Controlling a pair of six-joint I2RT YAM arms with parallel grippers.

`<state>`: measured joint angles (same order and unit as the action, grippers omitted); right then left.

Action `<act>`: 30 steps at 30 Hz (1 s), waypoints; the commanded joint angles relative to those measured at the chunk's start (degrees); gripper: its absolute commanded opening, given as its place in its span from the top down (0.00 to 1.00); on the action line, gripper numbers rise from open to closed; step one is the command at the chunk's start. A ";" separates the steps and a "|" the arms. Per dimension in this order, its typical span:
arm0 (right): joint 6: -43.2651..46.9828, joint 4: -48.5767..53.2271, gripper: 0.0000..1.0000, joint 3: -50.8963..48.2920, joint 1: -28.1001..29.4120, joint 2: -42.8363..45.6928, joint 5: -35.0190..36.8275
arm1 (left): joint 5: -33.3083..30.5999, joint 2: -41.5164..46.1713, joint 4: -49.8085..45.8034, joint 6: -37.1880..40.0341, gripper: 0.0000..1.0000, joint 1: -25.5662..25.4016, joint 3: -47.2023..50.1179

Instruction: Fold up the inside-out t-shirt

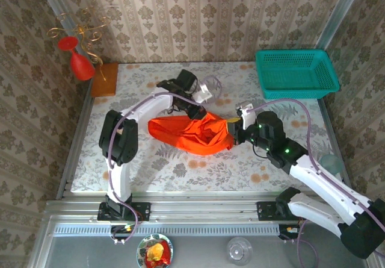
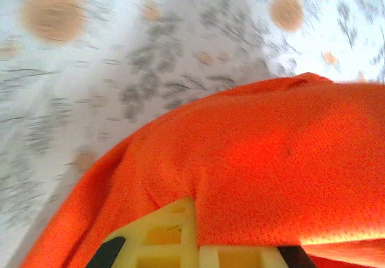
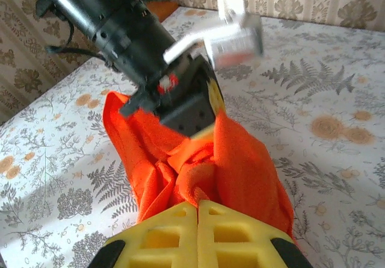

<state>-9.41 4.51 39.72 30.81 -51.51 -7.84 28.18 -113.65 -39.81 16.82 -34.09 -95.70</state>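
Observation:
The inside-out t-shirt [image 1: 191,135] is a bright orange bunch, gathered and partly lifted in the middle of the table. My left gripper [image 1: 203,112] reaches down onto its far top edge. In the left wrist view the yellow fingers [image 2: 174,235] are closed together with the orange t-shirt [image 2: 271,159] draped over them. My right gripper [image 1: 232,128] is at the shirt's right end. In the right wrist view its yellow fingers [image 3: 174,232] press together on a fold of the t-shirt [image 3: 240,159]. There the left gripper [image 3: 207,129] hangs just beyond, its tips in the cloth.
A teal basket [image 1: 296,73] stands at the back right corner. A red goblet ornament [image 1: 78,60] and a wooden block [image 1: 104,79] are at the back left. The flowered table [image 1: 180,171] has bare room in front of the shirt and to its left.

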 commanded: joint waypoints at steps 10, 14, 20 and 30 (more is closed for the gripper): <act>-1.97 13.34 1.00 4.68 0.22 16.71 20.33 | 12.21 17.92 22.88 -33.18 1.00 31.60 7.91; -4.35 19.35 1.00 2.65 -0.53 18.86 31.81 | 16.31 23.86 30.02 -40.21 1.00 39.88 18.38; -10.93 18.95 1.00 -2.48 -2.41 12.54 26.13 | 18.74 30.98 31.16 -40.42 1.00 38.06 34.14; -14.09 3.88 0.58 3.06 6.61 -7.26 10.80 | 15.85 38.45 26.36 -40.53 1.00 26.14 34.00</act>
<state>-22.70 14.17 37.98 34.57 -55.35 6.85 43.77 -78.19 -12.53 -23.20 -6.04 -56.47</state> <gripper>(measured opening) 0.416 0.064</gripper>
